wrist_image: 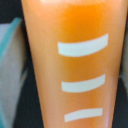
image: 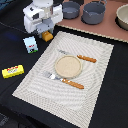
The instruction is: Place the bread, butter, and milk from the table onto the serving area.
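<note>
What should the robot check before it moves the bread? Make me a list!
1. Gripper over the bread: ok; the loaf fills the wrist view.
2. Fingers shut on the bread: not yet, they are still open.
3. Bread lifted off the table: not yet.
4. Free room on the placemat beside the plate: ok.
5. Milk upright, apart from the bread: ok.
6. Butter off the placemat: ok, waiting.

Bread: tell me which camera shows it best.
The wrist view: the bread fills the frame, its orange crust and pale score marks plain. The exterior view shows only a small orange piece beneath the gripper, beside the milk.
</note>
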